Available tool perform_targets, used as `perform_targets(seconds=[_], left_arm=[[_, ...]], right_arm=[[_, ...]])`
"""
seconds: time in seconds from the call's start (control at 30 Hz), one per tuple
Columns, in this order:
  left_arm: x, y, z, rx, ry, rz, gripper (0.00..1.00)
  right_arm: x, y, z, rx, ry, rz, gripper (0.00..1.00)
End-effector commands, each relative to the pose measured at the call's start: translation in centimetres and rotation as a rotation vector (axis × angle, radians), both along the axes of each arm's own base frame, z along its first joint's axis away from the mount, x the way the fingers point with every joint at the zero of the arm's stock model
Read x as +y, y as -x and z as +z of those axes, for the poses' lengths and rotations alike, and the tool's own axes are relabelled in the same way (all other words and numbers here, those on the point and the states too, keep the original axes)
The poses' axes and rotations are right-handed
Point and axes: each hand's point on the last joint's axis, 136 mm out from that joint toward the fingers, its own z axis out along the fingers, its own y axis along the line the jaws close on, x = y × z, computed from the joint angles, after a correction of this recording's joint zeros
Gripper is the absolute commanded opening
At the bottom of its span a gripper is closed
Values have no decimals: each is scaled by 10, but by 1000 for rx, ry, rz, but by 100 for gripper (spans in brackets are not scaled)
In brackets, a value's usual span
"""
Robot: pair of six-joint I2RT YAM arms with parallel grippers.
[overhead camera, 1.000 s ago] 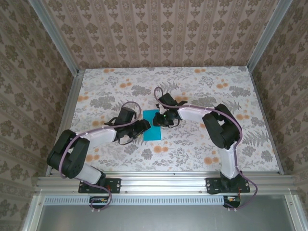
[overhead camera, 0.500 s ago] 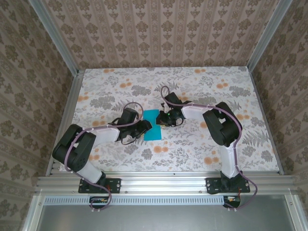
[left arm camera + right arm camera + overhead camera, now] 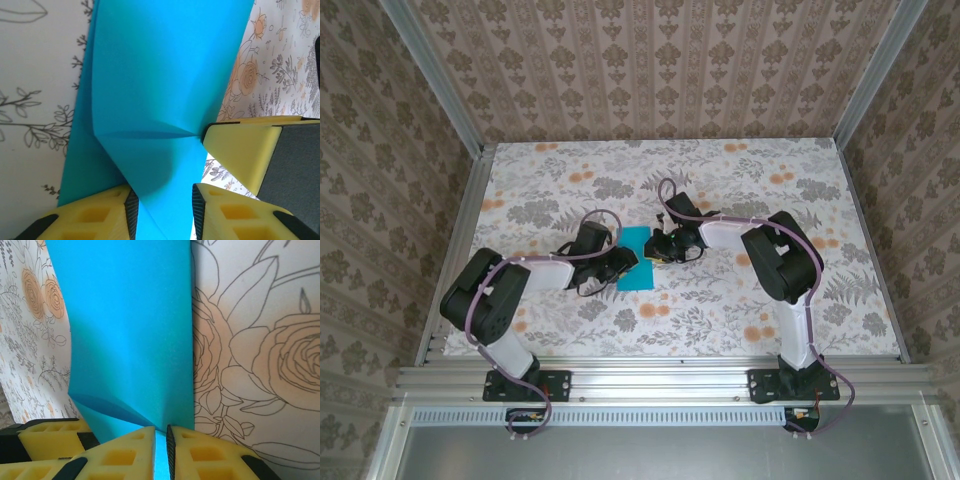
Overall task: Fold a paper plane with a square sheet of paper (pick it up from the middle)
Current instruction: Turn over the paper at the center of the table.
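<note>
The square sheet of paper [image 3: 638, 272] is bright cyan-blue and lies mid-table, lifted and creased along its middle. In the right wrist view my right gripper [image 3: 161, 432] is shut on a raised fold of the sheet [image 3: 130, 330], its yellow fingers [image 3: 125, 455] almost touching. In the left wrist view my left gripper [image 3: 162, 192] straddles the sheet [image 3: 160, 75] from the opposite side. Its jaws stand apart, with paper passing between them untouched. From above, the left gripper [image 3: 628, 263] and right gripper [image 3: 656, 252] meet over the paper. No paper plane shape has formed.
The floral tabletop [image 3: 720, 310] stretches out around the paper. Patterned walls and metal rails [image 3: 650, 375] box it in. A finger of the right gripper [image 3: 250, 145] sits close beside my left fingers.
The left arm has slid in toward the paper and its jaws have narrowed around the raised fold. The right gripper has kept its pinch, shifting slightly right.
</note>
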Motion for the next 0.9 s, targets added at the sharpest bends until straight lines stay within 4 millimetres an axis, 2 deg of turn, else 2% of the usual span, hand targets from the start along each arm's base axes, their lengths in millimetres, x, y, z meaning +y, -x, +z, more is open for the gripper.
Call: perform_targets(seconds=[0.0, 0.17, 0.3, 0.4, 0.5, 0.57, 0.67, 0.77, 0.87], left_arm=[[-10, -8, 8, -29, 30, -12, 34], [-12, -12, 8, -47, 37, -9, 27], [-12, -15, 7, -63, 42, -5, 17], [-9, -16, 7, -81, 20, -8, 7], [0, -16, 13, -99, -32, -20, 4], [9, -13, 24, -125, -98, -45, 3], [29, -8, 46, -170, -231, -88, 3], [54, -3, 73, -208, -393, -125, 3], [81, -1, 96, -229, -584, -145, 4]], right_arm=[[-12, 17, -33, 99, 54, -21, 17], [-11, 17, -32, 102, 40, -24, 17], [-9, 14, -23, 95, 11, -26, 17], [-8, 5, 0, 55, -35, -30, 19], [-18, -8, 39, -25, -75, -58, 27], [-33, -16, 64, -94, -77, -98, 38], [-63, -20, 87, -169, -46, -164, 48], [-98, -20, 93, -221, 26, -240, 57], [-124, -16, 94, -260, 81, -301, 63]])
